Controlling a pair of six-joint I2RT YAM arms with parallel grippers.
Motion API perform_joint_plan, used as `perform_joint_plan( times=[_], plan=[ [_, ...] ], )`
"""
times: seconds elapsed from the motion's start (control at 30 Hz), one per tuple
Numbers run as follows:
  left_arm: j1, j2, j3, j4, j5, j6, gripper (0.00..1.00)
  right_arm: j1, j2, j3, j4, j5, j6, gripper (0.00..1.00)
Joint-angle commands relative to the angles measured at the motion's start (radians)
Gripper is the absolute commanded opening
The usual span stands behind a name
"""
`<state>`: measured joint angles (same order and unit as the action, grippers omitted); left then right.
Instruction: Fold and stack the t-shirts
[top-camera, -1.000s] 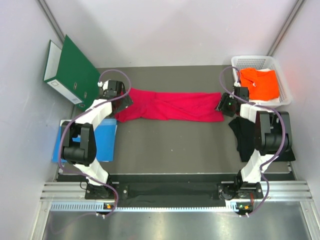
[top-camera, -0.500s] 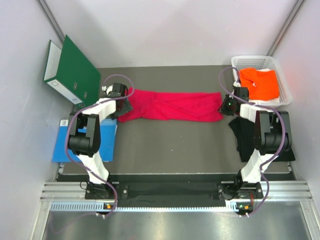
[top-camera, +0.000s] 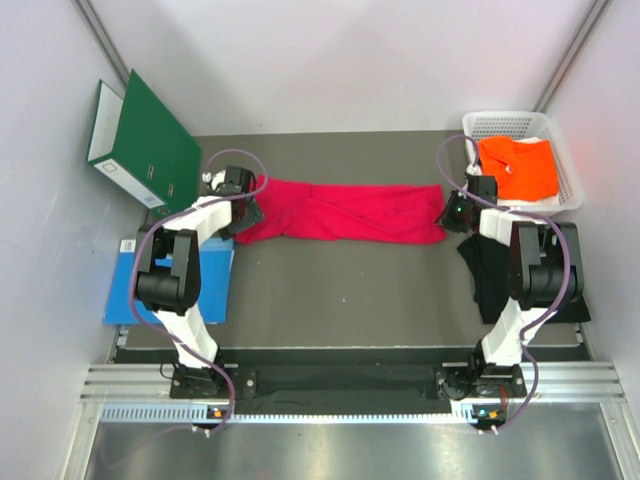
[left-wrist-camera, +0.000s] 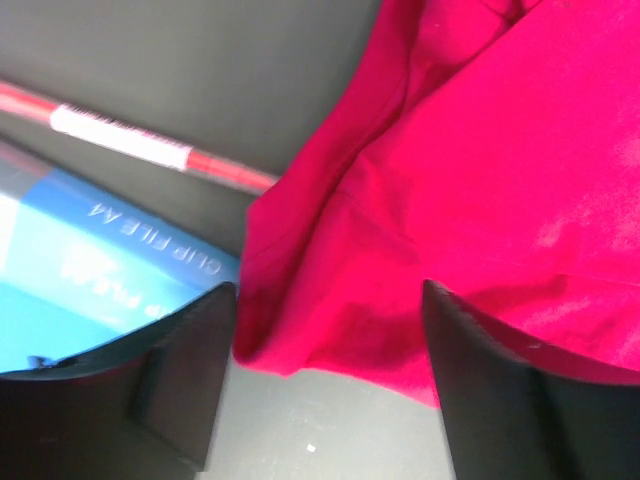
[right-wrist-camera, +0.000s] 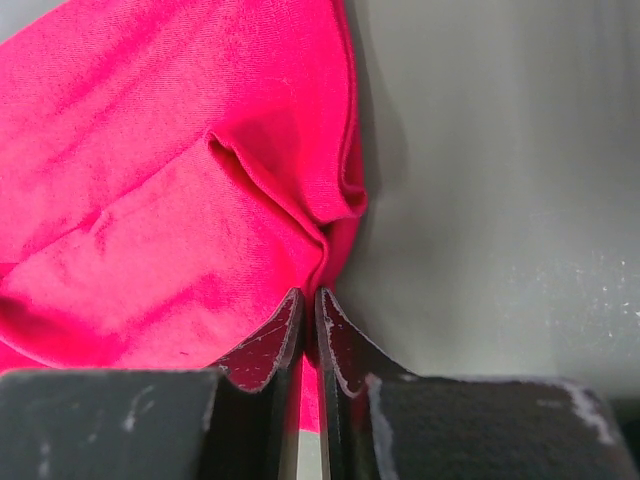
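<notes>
The crimson red t-shirt (top-camera: 345, 212) lies stretched in a long band across the far part of the dark mat. My left gripper (top-camera: 243, 207) is open at its left end; in the left wrist view the fingers (left-wrist-camera: 500, 380) stand wide apart over the shirt's edge (left-wrist-camera: 420, 260), gripping nothing. My right gripper (top-camera: 450, 213) is shut on the shirt's right corner (right-wrist-camera: 250, 200), a pinch of cloth between the closed fingers (right-wrist-camera: 270, 340). The black t-shirt (top-camera: 490, 275) lies crumpled under my right arm. The bright orange t-shirt (top-camera: 522, 167) sits in the white basket.
A white basket (top-camera: 500, 124) stands at the far right. A green binder (top-camera: 145, 140) leans at the far left. A flat blue clip file (top-camera: 210, 285) lies on the mat's left end, also in the left wrist view (left-wrist-camera: 90, 290). Walls close in on both sides.
My left gripper has swung from above the shirt's left end down to its corner and is still moving. The right gripper and the shirt have barely moved.
</notes>
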<state>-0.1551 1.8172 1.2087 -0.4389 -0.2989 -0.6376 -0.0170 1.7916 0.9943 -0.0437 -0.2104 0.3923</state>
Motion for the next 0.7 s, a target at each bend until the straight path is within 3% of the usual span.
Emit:
perform_joint_plan(
  times=[0.0, 0.23, 0.57, 0.67],
  plan=[
    [0.003, -0.093, -0.008, -0.053, -0.049, -0.027, 0.81, 0.009, -0.012, -0.005, 0.033, -0.009, -0.010, 0.07],
    [0.003, -0.187, -0.041, 0.000, -0.028, -0.005, 0.73, 0.009, -0.011, -0.013, 0.036, -0.009, -0.009, 0.08],
    [0.003, -0.053, 0.037, -0.001, -0.022, 0.022, 0.68, 0.009, -0.021, -0.022, 0.031, -0.006, -0.012, 0.08],
    [0.003, -0.015, 0.058, -0.009, -0.020, 0.026, 0.60, 0.009, -0.020, -0.022, 0.030, -0.006, -0.012, 0.08]
  ],
)
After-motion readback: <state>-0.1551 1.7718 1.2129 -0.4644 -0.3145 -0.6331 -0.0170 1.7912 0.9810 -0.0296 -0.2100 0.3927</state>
